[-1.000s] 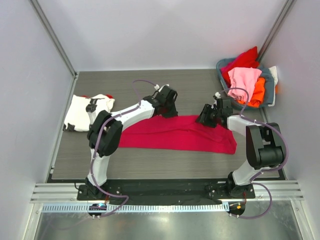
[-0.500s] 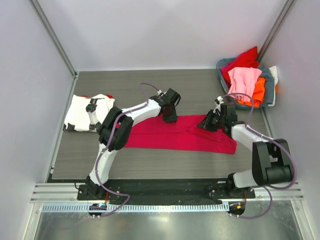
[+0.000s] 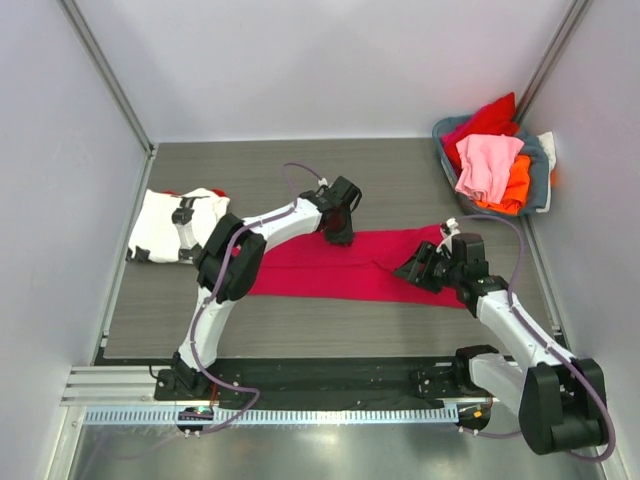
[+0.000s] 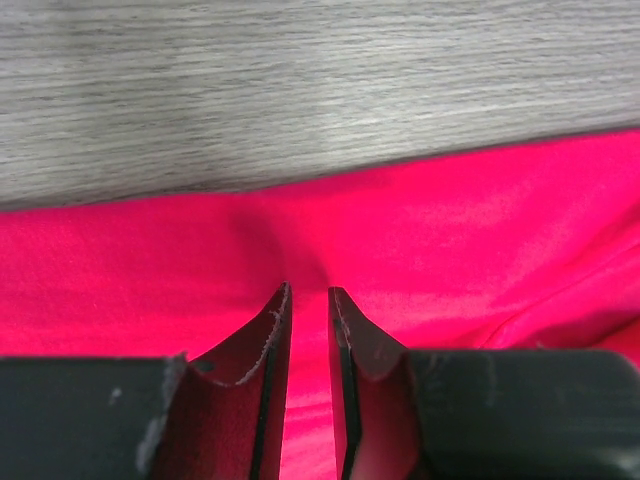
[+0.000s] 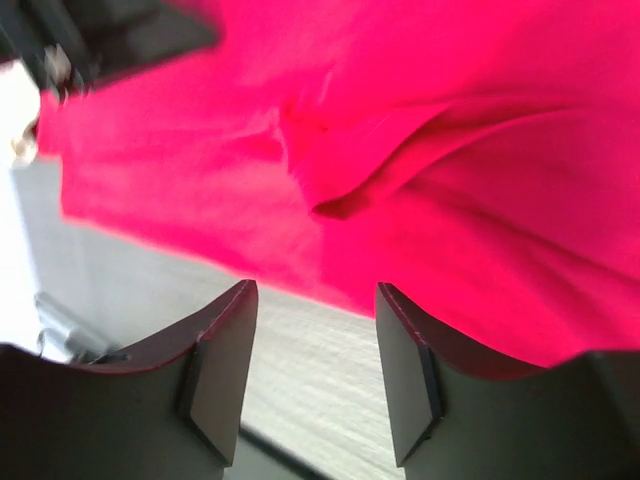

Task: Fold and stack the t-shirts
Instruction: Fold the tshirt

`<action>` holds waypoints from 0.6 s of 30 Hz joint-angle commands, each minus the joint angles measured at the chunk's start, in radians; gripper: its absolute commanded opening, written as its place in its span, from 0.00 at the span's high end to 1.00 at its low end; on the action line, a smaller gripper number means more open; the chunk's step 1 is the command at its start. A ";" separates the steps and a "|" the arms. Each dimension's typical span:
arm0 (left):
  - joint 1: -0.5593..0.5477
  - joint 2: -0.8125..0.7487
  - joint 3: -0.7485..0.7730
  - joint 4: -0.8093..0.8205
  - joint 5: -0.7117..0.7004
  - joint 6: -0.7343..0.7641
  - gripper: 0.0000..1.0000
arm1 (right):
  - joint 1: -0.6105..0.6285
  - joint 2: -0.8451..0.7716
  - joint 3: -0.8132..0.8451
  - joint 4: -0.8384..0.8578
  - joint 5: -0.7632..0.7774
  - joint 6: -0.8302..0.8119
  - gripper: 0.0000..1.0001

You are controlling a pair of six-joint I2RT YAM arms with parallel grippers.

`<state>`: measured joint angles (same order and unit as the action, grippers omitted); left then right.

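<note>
The crimson-magenta t-shirt (image 3: 330, 272) lies as a long flat band across the middle of the table. My left gripper (image 3: 340, 236) points down on the shirt's far edge. In the left wrist view its jaws (image 4: 308, 290) stand almost together on the red cloth (image 4: 450, 230), which lies smooth at the tips. My right gripper (image 3: 412, 272) hovers low over the shirt's right part. Its fingers (image 5: 315, 290) are wide apart, with bare tabletop between them and the cloth's edge (image 5: 450, 150) just beyond. A white t-shirt with black markings (image 3: 175, 225) lies folded at the far left.
A grey-blue basket (image 3: 541, 172) in the far right corner holds pink (image 3: 487, 163), orange (image 3: 516, 186) and red (image 3: 490, 118) shirts. Grey walls close in the left, back and right sides. A metal rail (image 3: 330, 380) runs along the near edge.
My right arm drew back toward the near edge and its gripper, shut half a second ago, now stands open off the cloth. The left gripper moved slightly lower.
</note>
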<state>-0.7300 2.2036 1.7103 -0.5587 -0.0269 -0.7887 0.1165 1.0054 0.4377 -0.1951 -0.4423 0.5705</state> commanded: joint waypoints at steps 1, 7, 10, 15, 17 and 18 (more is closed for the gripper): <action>-0.023 -0.100 0.006 0.003 0.004 0.045 0.78 | 0.002 -0.065 0.071 -0.089 0.206 0.002 0.45; -0.101 -0.169 -0.003 0.026 -0.021 0.059 0.74 | -0.001 0.016 0.157 -0.080 0.438 -0.007 0.50; -0.132 -0.191 -0.009 0.025 -0.024 0.046 0.72 | -0.009 0.120 0.222 -0.073 0.507 -0.026 0.51; -0.186 -0.202 -0.006 0.036 -0.025 0.019 0.70 | -0.018 0.297 0.314 -0.053 0.540 -0.034 0.52; -0.200 -0.190 0.005 0.037 -0.034 0.017 0.70 | -0.018 0.332 0.331 -0.024 0.548 -0.046 0.56; -0.212 -0.182 0.014 0.034 -0.038 0.020 0.70 | -0.020 0.369 0.332 -0.012 0.547 -0.060 0.58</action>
<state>-0.9272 2.0411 1.7042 -0.5419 -0.0441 -0.7597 0.1020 1.3319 0.7250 -0.2577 0.0517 0.5449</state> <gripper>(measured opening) 0.301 0.438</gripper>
